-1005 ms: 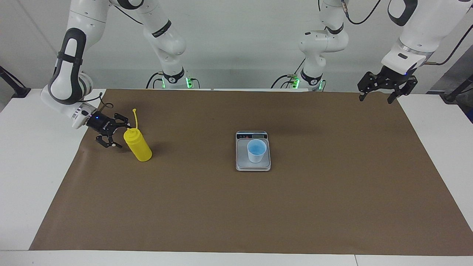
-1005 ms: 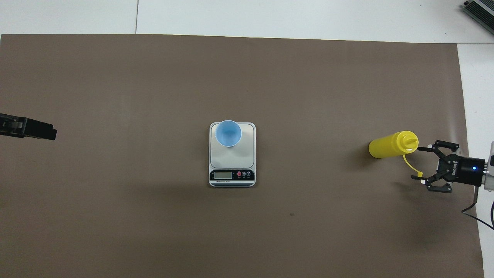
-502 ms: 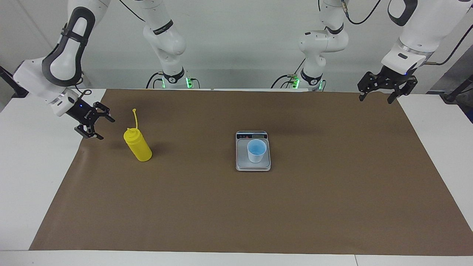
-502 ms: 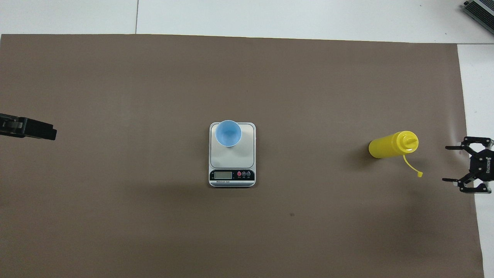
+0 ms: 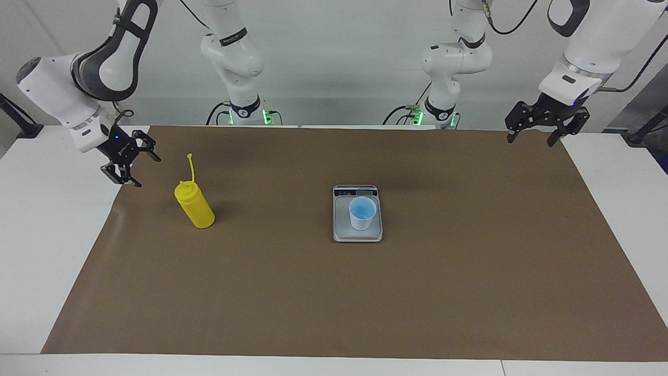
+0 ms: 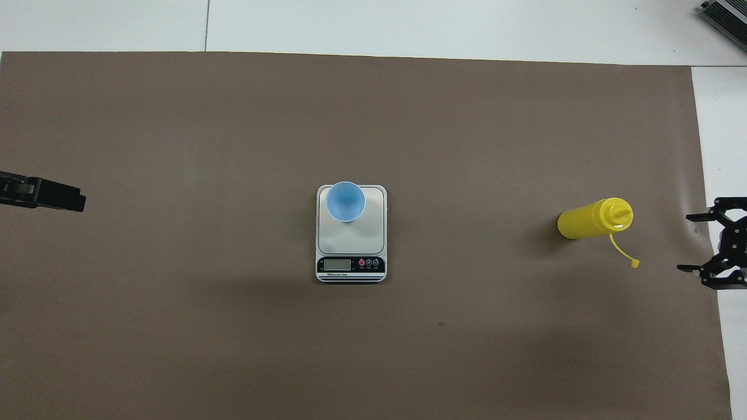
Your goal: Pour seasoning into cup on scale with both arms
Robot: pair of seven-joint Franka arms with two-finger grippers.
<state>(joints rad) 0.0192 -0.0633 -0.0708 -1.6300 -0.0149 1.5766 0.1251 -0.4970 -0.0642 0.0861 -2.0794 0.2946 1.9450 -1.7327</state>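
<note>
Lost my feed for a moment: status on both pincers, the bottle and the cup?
Right pincer open, empty, beside yellow bottle. Left pincer open, waiting over mat edge. Bottle upright, cap off; cup on scale. Nothing in the way.

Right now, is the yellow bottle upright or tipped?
Upright: the yellow bottle stands on its base on the brown mat, nozzle up, cap strap sticking upward.

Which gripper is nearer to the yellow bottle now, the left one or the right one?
Right. The right gripper hangs open just beside the yellow bottle, at the mat's edge. The left gripper waits open at the table's other end, past the scale.
</note>
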